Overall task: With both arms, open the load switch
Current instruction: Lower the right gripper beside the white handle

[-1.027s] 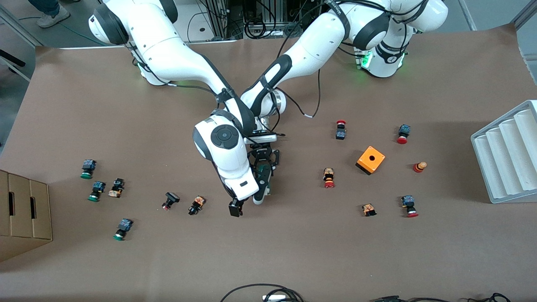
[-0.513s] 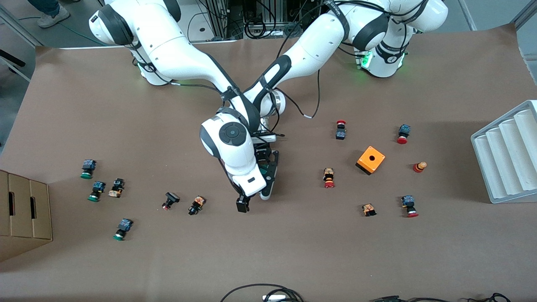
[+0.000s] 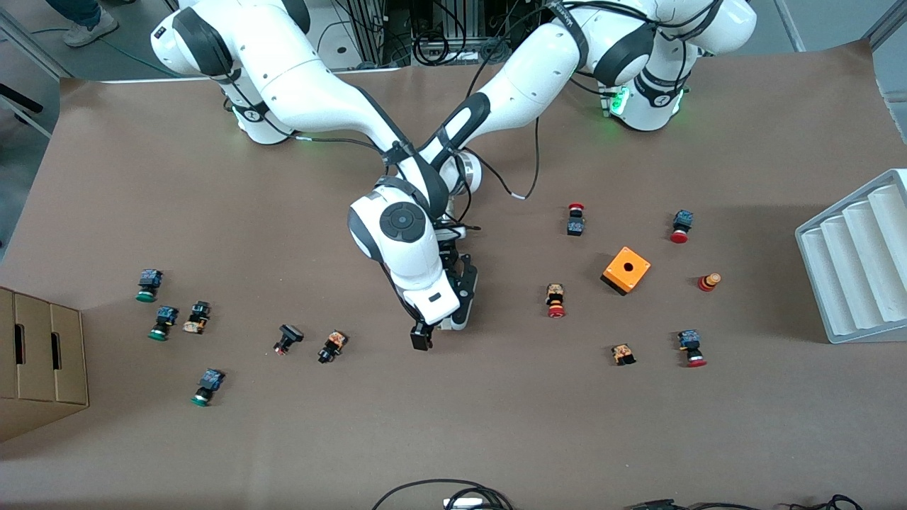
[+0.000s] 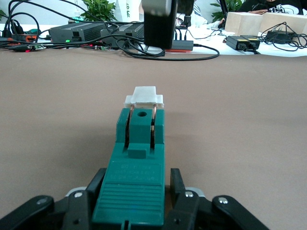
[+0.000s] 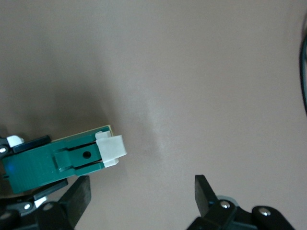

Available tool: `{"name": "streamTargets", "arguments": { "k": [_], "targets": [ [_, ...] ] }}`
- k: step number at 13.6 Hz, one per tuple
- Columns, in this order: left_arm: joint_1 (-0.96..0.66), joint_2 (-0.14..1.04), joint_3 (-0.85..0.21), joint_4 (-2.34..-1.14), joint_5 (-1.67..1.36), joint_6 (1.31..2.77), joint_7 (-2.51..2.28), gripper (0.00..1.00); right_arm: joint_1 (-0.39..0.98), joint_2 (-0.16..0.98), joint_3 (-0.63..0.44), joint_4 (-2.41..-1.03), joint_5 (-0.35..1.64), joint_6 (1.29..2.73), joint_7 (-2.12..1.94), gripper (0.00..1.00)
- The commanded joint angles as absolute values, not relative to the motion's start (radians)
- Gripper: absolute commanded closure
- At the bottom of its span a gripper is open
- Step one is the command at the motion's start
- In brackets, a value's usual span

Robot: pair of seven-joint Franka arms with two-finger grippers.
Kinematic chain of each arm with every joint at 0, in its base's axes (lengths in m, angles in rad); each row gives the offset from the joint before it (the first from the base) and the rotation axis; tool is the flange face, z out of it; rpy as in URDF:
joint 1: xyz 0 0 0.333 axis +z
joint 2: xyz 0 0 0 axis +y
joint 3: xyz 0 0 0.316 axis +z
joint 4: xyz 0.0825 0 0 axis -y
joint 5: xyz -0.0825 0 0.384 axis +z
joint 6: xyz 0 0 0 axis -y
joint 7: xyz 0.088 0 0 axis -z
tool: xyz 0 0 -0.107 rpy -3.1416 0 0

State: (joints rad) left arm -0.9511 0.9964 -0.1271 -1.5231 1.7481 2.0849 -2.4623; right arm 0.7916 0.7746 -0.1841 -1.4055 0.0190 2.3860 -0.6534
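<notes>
The load switch (image 4: 139,158) is a narrow green block with a white piece (image 4: 144,98) at its end, lying low over the brown table. My left gripper (image 4: 134,181) is part open around its ribbed end. In the front view my left gripper (image 3: 460,297) and the load switch (image 3: 448,324) are mostly hidden under the right arm's hand. My right gripper (image 5: 141,194) stands open well above the table. The load switch's white piece (image 5: 111,147) lies close beside one of its fingers (image 5: 76,196), not between them. My right gripper (image 3: 429,334) shows at the table's middle.
An orange box with a hole (image 3: 626,270) and several red-capped push-buttons (image 3: 555,300) lie toward the left arm's end. Green-capped push-buttons (image 3: 163,322) and a cardboard box (image 3: 39,361) are toward the right arm's end. A grey ribbed tray (image 3: 857,262) stands at the left arm's table edge.
My right arm has swung toward the left arm's end, bringing its open gripper next to the switch's white end. The left gripper is still part open around the switch.
</notes>
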Motion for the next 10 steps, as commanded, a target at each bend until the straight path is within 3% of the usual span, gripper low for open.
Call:
{"name": "streamTargets", "arguments": {
  "k": [1,10],
  "targets": [
    [-0.977,1.054,-0.127,-1.493,1.752,2.103,-2.476,0.40,0.796,0.810,-0.193,-1.374,0.041,2.387,-0.667,0.03],
    [-0.986,1.062,-0.126,-1.494,1.753,2.086,-2.500,0.40,0.813,0.836,-0.193,-1.371,0.041,2.395,-0.661,0.03]
  ]
}}
